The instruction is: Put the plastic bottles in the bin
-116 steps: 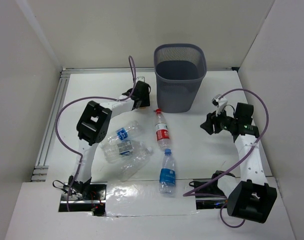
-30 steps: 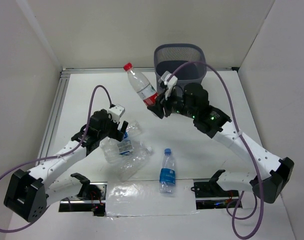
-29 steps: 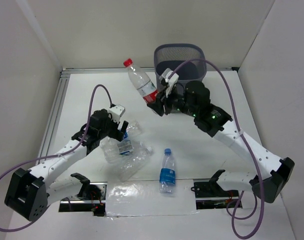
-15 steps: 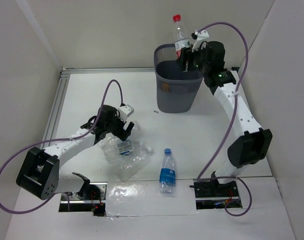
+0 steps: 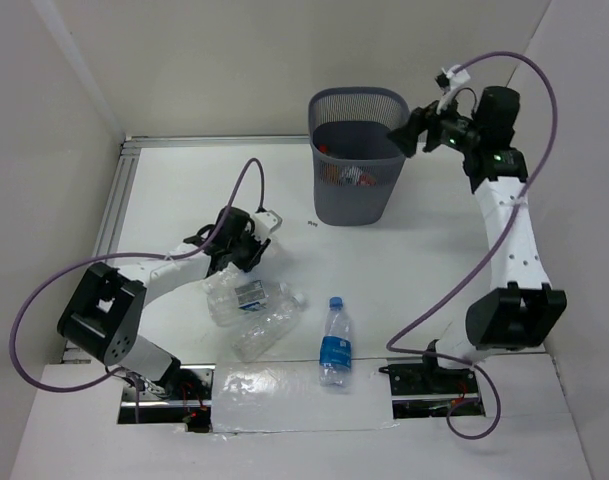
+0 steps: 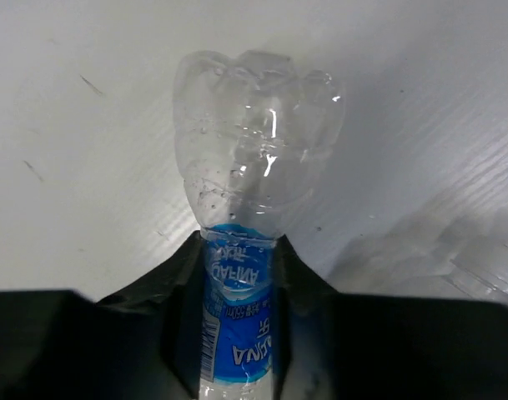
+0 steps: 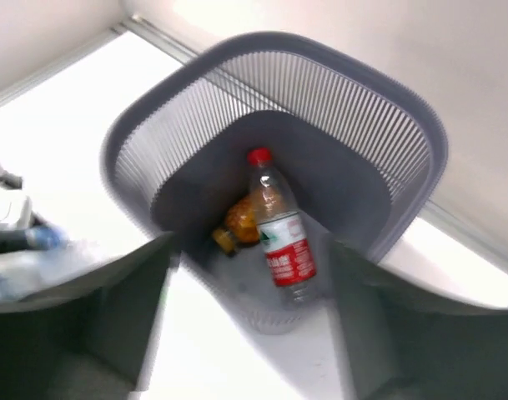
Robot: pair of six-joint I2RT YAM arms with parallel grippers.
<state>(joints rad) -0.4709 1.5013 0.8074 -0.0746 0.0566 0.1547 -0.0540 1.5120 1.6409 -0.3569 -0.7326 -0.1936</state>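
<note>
The bin stands at the back of the table. In the right wrist view its rim is below me, with the red-label bottle and an orange bottle inside. My right gripper hangs open and empty beside the bin's right rim; it also shows in the right wrist view. My left gripper is shut on a blue-label bottle lying on the table, fingers either side of its label. Crushed clear bottles lie just in front of it. Another blue-label bottle lies near the front.
White walls close in the table on the left, back and right. A metal rail runs along the left edge. A clear plastic sheet covers the near edge between the arm bases.
My right gripper carried the red-label bottle up over the bin and let it go; it now lies inside. The left gripper reached forward onto the blue-label bottle.
</note>
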